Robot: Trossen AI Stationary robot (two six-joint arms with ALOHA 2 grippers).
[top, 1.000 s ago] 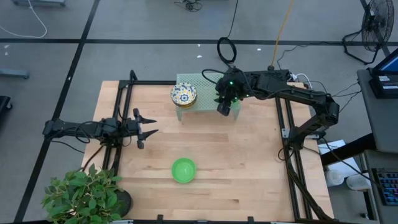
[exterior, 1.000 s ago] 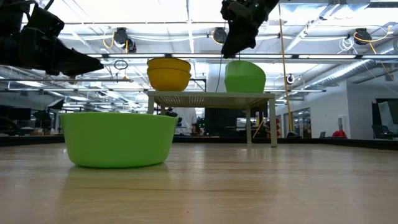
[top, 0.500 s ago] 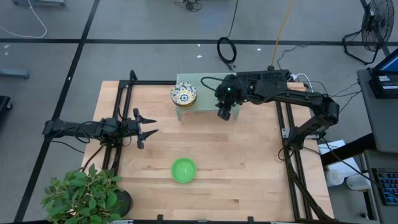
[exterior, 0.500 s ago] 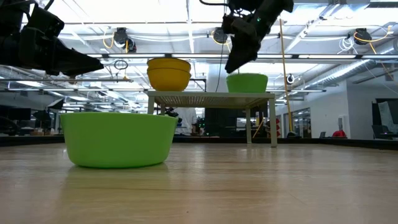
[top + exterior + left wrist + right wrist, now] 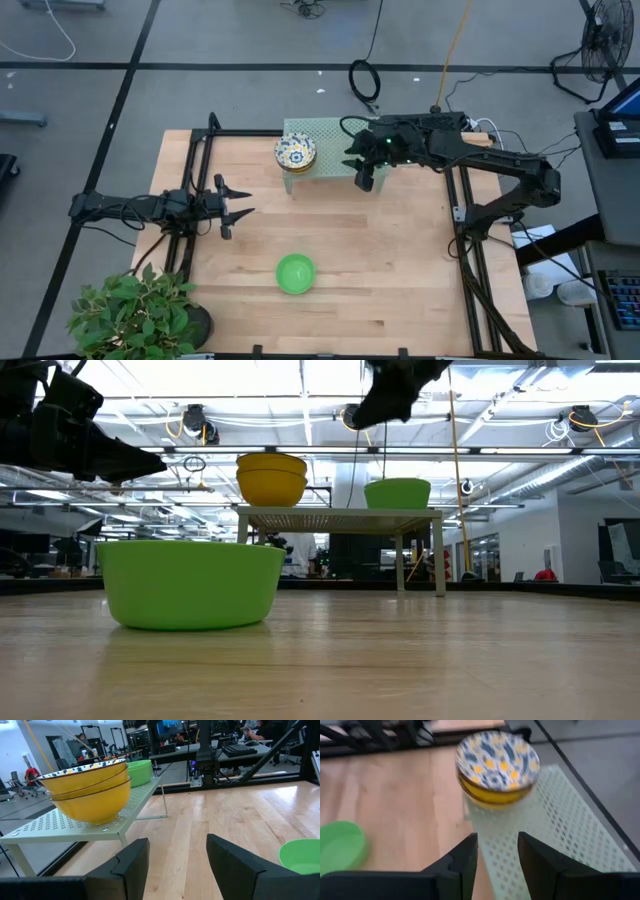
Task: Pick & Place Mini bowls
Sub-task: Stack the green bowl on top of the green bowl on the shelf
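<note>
A pale green mesh rack [image 5: 322, 132] stands at the table's far edge. On its left part sits a stack of patterned mini bowls [image 5: 295, 152], yellow outside [image 5: 271, 478]. One green mini bowl [image 5: 397, 493] rests on the rack's right part, hidden in the high view by my right arm. Another green mini bowl [image 5: 295, 273] sits on the table near the front edge. My right gripper [image 5: 497, 855] hovers open above the rack [image 5: 385, 405], nothing between its fingers. My left gripper [image 5: 235, 205] waits open and level at the table's left.
A potted plant [image 5: 135, 310] stands at the table's near left corner. Black frame rails [image 5: 195, 190] run along the left and right [image 5: 462, 200] sides. Bare wood lies between the rack and the near green bowl.
The green bowl that my right gripper held tilted just over the rack's right part now sits level on the rack. My right gripper has come away from it, risen, and drawn back a little toward the table's right edge, tipping less steeply downward.
</note>
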